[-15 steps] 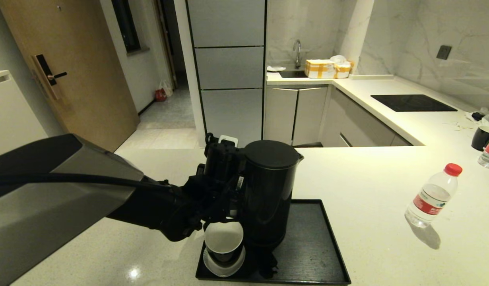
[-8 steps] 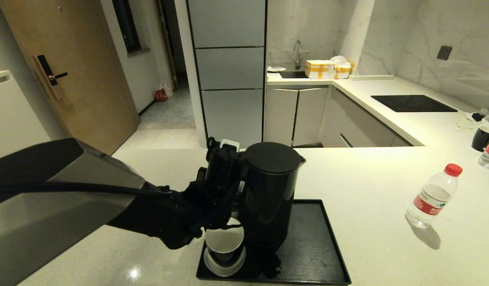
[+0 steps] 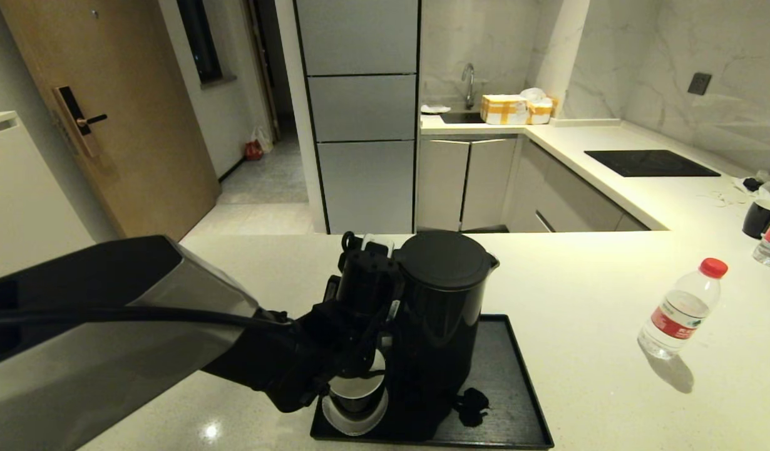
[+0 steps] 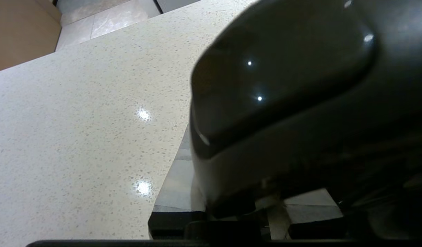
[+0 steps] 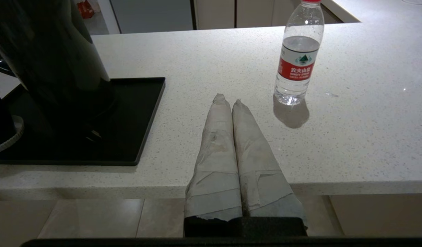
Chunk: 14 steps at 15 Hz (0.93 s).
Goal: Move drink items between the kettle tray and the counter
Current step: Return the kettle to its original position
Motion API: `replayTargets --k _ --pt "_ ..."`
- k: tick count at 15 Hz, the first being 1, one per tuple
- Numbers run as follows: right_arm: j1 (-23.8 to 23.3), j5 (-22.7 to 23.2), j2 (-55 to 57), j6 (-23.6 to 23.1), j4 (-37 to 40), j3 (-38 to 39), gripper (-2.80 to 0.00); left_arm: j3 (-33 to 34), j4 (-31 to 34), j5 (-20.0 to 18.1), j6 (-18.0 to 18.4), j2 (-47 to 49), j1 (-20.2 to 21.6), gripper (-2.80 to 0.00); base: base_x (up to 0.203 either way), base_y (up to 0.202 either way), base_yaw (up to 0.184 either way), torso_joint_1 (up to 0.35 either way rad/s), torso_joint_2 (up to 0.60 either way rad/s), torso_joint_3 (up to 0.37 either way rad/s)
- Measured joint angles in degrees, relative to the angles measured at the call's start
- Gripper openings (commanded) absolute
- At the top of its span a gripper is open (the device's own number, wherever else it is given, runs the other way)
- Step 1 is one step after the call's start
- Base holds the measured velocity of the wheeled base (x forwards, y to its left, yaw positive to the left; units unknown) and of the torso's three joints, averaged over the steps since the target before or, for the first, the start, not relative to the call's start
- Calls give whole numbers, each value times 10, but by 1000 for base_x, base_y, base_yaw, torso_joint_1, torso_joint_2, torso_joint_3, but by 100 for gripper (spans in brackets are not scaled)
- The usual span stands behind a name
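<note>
Left gripper (image 3: 385, 313) clamped on kettle (image 3: 444, 313) handle above tray (image 3: 510, 401), cup (image 3: 358, 393) beside; right gripper (image 5: 227, 99) shut, parked near bottle (image 5: 297, 58).

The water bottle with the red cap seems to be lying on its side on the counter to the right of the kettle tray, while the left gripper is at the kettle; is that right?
Not quite: the water bottle stands upright on the counter, cap up, as the head and right wrist views show. The rest holds: it is right of the kettle tray, and the left gripper is at the kettle.
</note>
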Motion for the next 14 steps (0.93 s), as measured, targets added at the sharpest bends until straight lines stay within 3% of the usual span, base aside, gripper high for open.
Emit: replayTargets --k 14 --pt "0 0 0 0 0 0 -280 -65 7 -6 30 41 29 -280 0 0 0 0 0 0"
